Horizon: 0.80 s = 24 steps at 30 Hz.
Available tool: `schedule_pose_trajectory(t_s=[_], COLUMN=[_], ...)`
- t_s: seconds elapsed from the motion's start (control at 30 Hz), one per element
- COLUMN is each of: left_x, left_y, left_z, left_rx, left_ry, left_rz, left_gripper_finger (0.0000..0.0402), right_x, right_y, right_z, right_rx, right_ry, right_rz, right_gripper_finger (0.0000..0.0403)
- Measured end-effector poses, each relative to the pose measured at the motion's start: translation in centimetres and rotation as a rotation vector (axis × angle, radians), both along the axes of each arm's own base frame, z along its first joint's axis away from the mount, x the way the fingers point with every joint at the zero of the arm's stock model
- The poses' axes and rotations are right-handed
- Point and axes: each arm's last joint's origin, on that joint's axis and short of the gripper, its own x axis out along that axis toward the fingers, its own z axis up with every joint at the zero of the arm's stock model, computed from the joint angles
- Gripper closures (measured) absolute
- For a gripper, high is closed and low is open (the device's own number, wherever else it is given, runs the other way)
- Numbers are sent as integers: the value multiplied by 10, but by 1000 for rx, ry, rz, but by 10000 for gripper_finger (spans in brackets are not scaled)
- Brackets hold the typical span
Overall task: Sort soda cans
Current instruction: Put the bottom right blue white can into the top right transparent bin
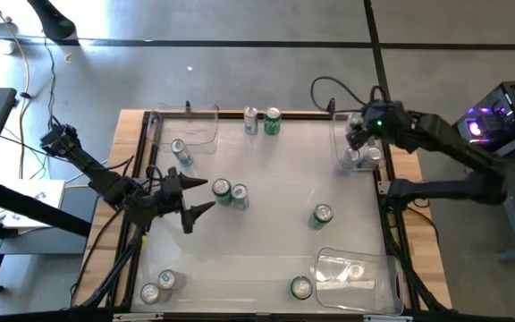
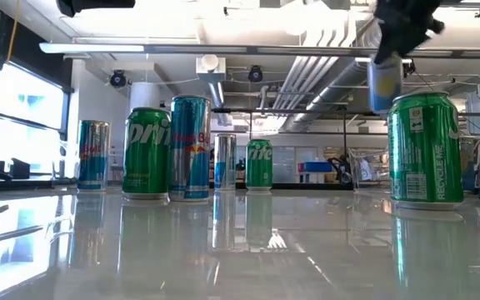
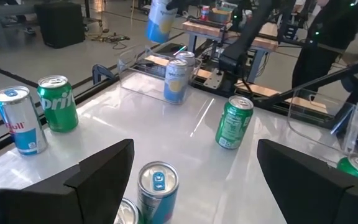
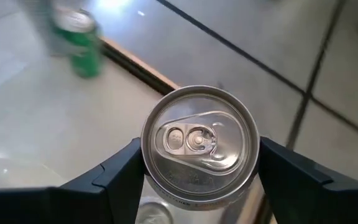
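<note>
Glossy white counter point(image 1: 275, 192) under open-ceiling workshop. Right tool point(image 4: 197, 163) clamps pale silver-blue aluminium can point(image 4: 199, 144), lifted above clear plastic bin point(image 1: 340, 143) at far right corner. Left tool point(image 1: 201, 197) spread wide, empty, near green-and-blue can pair point(image 1: 229, 193) mid-counter.

Glossy white table point(image 1: 275, 179) with soda cans point(image 1: 230, 193), clear bins point(image 1: 356, 273)

2 cans point(image 1: 230, 193) stand touching, mid-table point(image 1: 275, 259), left of centre.
</note>
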Motion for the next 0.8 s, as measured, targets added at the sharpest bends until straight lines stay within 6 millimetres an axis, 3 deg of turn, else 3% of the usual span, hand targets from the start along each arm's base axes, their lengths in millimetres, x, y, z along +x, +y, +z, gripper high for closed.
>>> schedule_pose_trajectory(t_s=[0.37,0.8], left_x=[1,1], left_y=[2,2], left_z=[0,0], left_rx=[11,10], left_ry=[4,4], left_rz=[7,6], left_gripper_finger=[67,67], right_x=[-19,-35], right_y=[-36,-52], right_z=[-70,-113], right_rx=[143,272], right_ry=[80,50], right_rz=[-264,-321], right_gripper_finger=[147,147])
